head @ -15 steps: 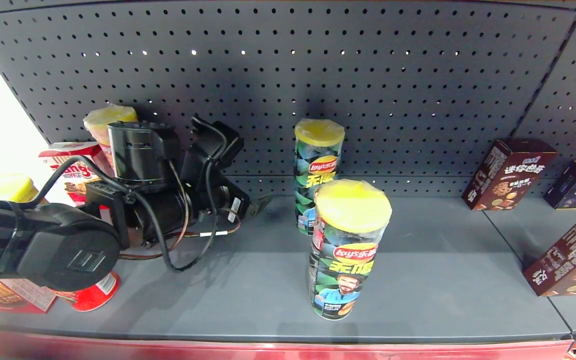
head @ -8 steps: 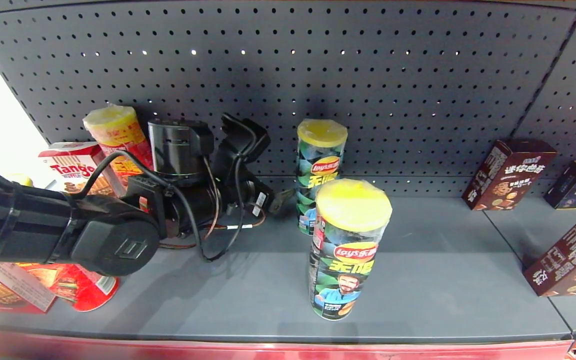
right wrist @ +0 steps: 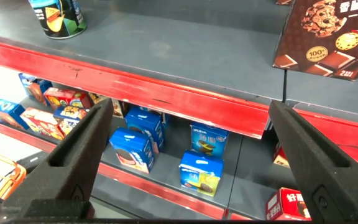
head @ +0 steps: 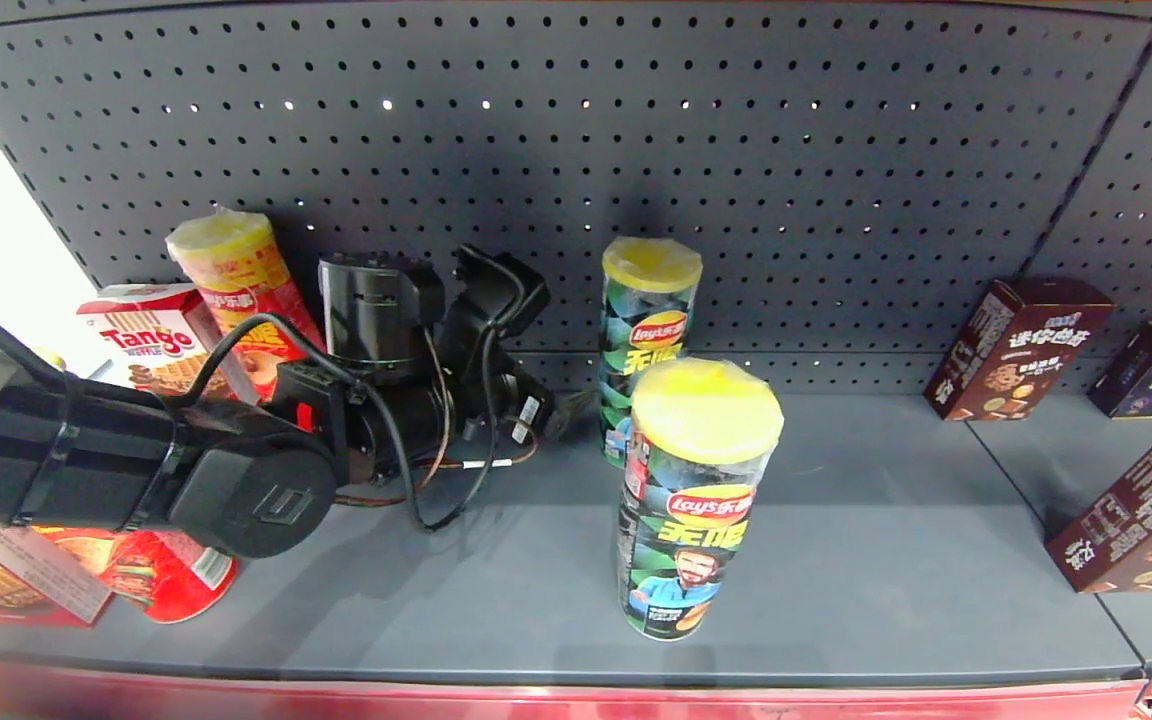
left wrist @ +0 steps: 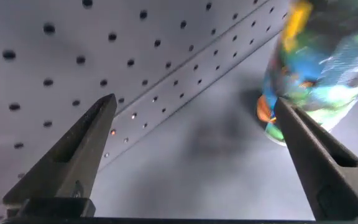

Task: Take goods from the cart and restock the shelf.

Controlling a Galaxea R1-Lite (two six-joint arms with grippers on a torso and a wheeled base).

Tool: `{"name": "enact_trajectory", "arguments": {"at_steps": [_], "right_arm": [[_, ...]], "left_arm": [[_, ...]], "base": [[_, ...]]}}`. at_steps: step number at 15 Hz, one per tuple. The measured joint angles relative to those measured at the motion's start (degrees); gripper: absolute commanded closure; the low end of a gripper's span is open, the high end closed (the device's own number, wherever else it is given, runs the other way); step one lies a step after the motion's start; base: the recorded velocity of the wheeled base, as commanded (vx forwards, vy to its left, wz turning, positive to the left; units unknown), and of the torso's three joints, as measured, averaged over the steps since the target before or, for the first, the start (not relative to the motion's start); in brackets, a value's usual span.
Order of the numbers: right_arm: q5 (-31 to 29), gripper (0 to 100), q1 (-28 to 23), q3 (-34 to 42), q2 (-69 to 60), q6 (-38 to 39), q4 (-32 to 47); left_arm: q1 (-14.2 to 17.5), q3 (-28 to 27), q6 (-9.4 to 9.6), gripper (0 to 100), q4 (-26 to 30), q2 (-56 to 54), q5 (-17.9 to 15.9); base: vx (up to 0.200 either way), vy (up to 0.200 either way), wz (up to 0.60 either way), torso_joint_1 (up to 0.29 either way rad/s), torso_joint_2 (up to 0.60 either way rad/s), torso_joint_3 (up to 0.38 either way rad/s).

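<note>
Two green chip cans with yellow lids stand upright on the grey shelf point(head: 886, 540): one at the back point(head: 648, 340) by the pegboard, one nearer the front point(head: 696, 500). My left gripper point(head: 570, 408) lies low over the shelf just left of the back can. In the left wrist view it point(left wrist: 194, 102) is open, nothing between the fingers, and the back can point(left wrist: 316, 74) sits right at one fingertip. My right gripper point(right wrist: 191, 106) is open and empty, below and in front of the shelf's red front edge point(right wrist: 166, 93). The front can's base point(right wrist: 58, 15) shows on the shelf above that edge.
A yellow-red can point(head: 236, 275), a wafer box point(head: 151, 335) and a red can point(head: 171, 580) crowd the shelf's left end around my left arm. Brown boxes point(head: 1021, 345) point(head: 1136, 510) stand at the right. Blue boxes point(right wrist: 135, 146) fill the lower shelf.
My left arm has slid right, bringing its gripper up to the back can. That can has shifted slightly right. The front can has not moved.
</note>
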Motion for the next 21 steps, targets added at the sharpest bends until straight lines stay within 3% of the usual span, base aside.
{"name": "enact_trajectory", "arguments": {"at_steps": [5, 7, 10, 13, 15, 17, 19, 21], "right_arm": [[0.00, 0, 0.00, 0.00, 0.00, -0.02, -0.02], [0.00, 0, 0.00, 0.00, 0.00, 0.00, -0.02], [0.00, 0, -0.01, 0.00, 0.00, -0.02, -0.02], [0.00, 0, -0.01, 0.00, 0.00, 0.00, -0.02], [-0.04, 0, -0.01, 0.00, 0.00, 0.00, -0.02], [-0.02, 0, 0.00, 0.00, 0.00, 0.00, -0.02], [-0.02, 0, -0.01, 0.00, 0.00, 0.00, -0.02], [-0.02, 0, -0.01, 0.00, 0.00, 0.00, -0.02]], "left_arm": [[0.11, 6.56, -1.26, 0, -0.40, -5.91, 1.13], [-0.39, 9.62, -3.29, 0, -0.78, -10.18, 1.40], [-3.44, 15.10, -6.19, 0, -1.01, -20.85, 1.77], [-6.69, 23.92, -7.28, 0, -0.49, -35.45, 1.99], [-8.79, 29.33, -7.58, 0, 3.21, -46.29, 2.12], [-9.67, 32.55, -7.80, 0, 11.82, -57.56, 1.77], [-6.86, 35.89, -8.30, 0, 18.24, -69.52, -0.69], [-1.21, 41.73, -9.80, 0, 21.47, -80.30, -4.47]], "base": [[0.000, 0.000, 0.00, 0.000, 0.00, 0.000], [0.000, 0.000, 0.00, 0.000, 0.00, 0.000], [0.000, 0.000, 0.00, 0.000, 0.00, 0.000], [0.000, 0.000, 0.00, 0.000, 0.00, 0.000], [0.000, 0.000, 0.00, 0.000, 0.00, 0.000], [0.000, 0.000, 0.00, 0.000, 0.00, 0.000], [0.000, 0.000, 0.00, 0.000, 0.00, 0.000], [0.000, 0.000, 0.00, 0.000, 0.00, 0.000]]}}
